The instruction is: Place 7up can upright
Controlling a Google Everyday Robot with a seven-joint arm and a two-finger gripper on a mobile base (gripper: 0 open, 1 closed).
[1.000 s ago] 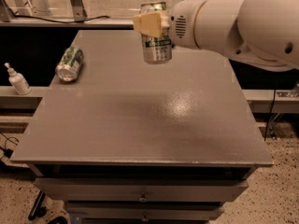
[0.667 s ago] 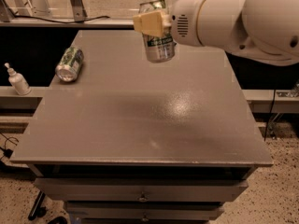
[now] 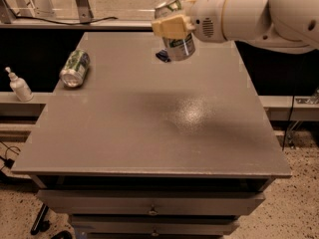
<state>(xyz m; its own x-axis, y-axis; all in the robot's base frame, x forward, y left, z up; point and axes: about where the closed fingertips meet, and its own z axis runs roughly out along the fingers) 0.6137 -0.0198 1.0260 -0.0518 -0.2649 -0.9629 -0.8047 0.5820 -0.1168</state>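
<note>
The 7up can (image 3: 180, 48) has a silver top and a white and green body. It hangs nearly upright, slightly tilted, above the far middle of the grey table (image 3: 149, 128), clear of the surface. My gripper (image 3: 172, 28) comes in from the right and is shut on the can's upper half. A cream finger pad (image 3: 169, 26) covers the front of the can. The white arm (image 3: 259, 14) fills the upper right.
A mostly green patterned can (image 3: 75, 68) lies on its side at the table's far left. A small white pump bottle (image 3: 19, 85) stands on a ledge left of the table. Drawers (image 3: 149, 205) sit under the front edge. A small dark shape (image 3: 162, 57) lies behind the held can.
The gripper with the can has shifted slightly to the right. The green can on the left has not moved.
</note>
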